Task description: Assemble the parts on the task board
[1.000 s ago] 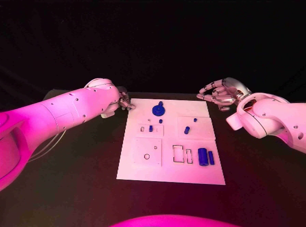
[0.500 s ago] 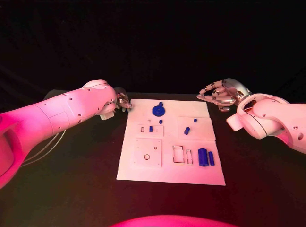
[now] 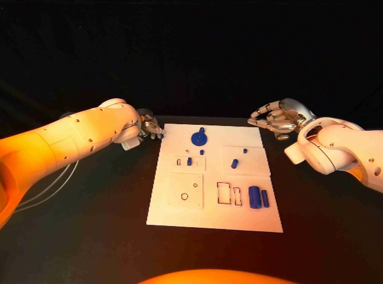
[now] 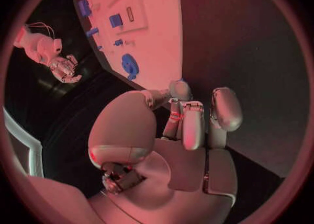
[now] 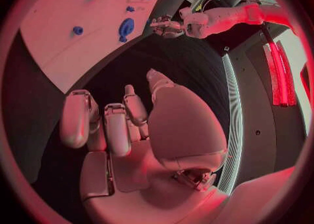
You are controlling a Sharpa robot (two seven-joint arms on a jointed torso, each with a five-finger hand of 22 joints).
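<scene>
Left hand (image 3: pixel 149 128) empty — task board (image 3: pixel 210 220) unlettered.

Dim room, coloured light, black surround.

Warm orange light washes the white left arm (image 3: pixel 64 142) in the head view, and the white rectangular task board (image 3: pixel 216 219) is the brightest surface on the black table (image 3: pixel 98 236). Both wrist views glow red, bend straight edges, and blur the silver fingers (image 4: pixel 190 124) close to the lens.
</scene>
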